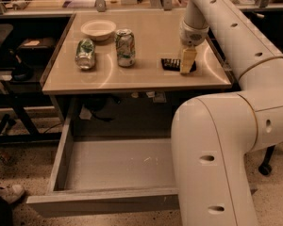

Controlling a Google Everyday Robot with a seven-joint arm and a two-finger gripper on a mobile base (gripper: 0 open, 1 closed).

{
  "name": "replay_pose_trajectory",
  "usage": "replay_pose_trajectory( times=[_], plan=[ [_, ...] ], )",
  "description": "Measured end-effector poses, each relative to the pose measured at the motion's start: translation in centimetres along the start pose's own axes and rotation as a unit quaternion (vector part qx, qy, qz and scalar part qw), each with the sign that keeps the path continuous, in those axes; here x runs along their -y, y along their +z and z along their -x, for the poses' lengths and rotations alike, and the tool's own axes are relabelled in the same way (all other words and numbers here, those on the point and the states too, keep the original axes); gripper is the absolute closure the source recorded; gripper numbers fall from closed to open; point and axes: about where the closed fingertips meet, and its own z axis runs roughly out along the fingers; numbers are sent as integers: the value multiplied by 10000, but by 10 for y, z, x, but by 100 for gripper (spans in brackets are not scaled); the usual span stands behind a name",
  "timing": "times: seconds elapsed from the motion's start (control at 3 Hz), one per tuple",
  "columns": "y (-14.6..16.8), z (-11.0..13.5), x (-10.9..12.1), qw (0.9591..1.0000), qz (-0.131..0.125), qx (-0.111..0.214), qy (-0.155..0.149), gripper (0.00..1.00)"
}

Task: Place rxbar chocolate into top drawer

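1. a speckled floor lies under a tan table; nearest, the top drawer stands pulled out below the tabletop.
2. the white arm rises at the right and bends back over the table.
3. the rxbar chocolate lies flat on the table's right part, with the gripper down at its right end; whether it is spread or clamped, i cannot tell.
4. to the left are an upright soda can and a tipped can.
5. farther back sits a pale bowl.
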Motion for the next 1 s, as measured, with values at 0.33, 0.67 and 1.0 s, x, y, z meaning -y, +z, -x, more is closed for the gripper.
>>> replay_pose_trajectory(
  times=[0.33,0.67,1.0],
  plan=[
    [0,0,0,10000,0,0,0,89],
    [0,0,0,10000,0,0,0,100],
    [0,0,0,10000,0,0,0,100]
  ],
)
